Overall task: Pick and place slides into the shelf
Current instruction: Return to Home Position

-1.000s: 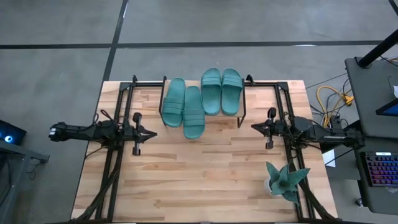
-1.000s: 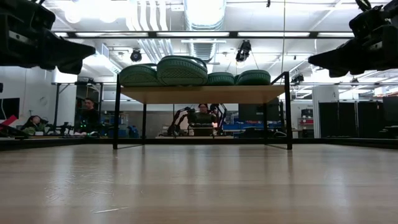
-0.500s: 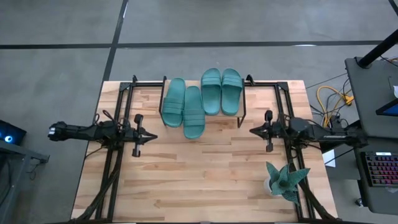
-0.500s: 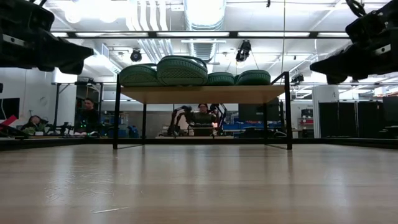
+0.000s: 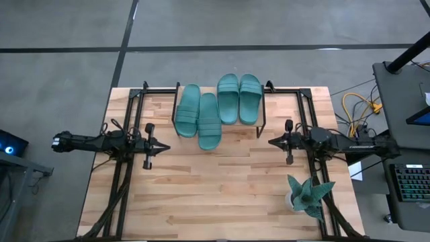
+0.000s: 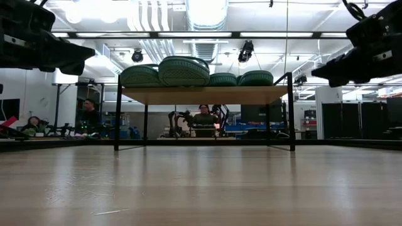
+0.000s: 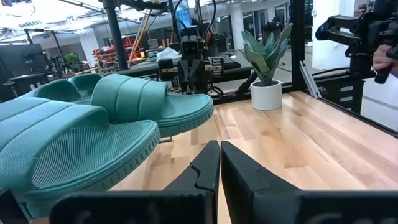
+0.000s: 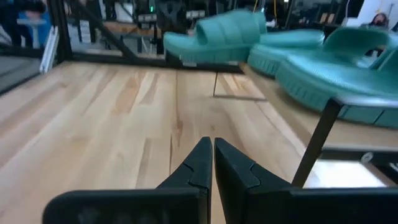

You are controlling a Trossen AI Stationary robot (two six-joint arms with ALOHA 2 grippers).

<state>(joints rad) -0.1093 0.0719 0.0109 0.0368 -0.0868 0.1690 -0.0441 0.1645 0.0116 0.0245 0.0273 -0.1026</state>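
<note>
Right tool (image 5: 271, 142) has nudged inward near the tabletop's (image 5: 222, 195) right edge, clenched empty; left tool (image 5: 166, 146) clenched empty by the left edge. Four teal-green ribbed rubber slides (image 5: 209, 121) top the light-wood, black-legged shelf (image 6: 204, 95) at the far edge: placing looks done, homing remains.

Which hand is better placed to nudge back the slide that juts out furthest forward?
Left, probably: the left hand sits nearer the jutting slide, on its side; the right hand lies farther off.

A robotics lab: exposed ceiling ducts (image 6: 204, 19), concrete floor (image 5: 269, 23), workstation keyboard (image 5: 411, 183).
</note>
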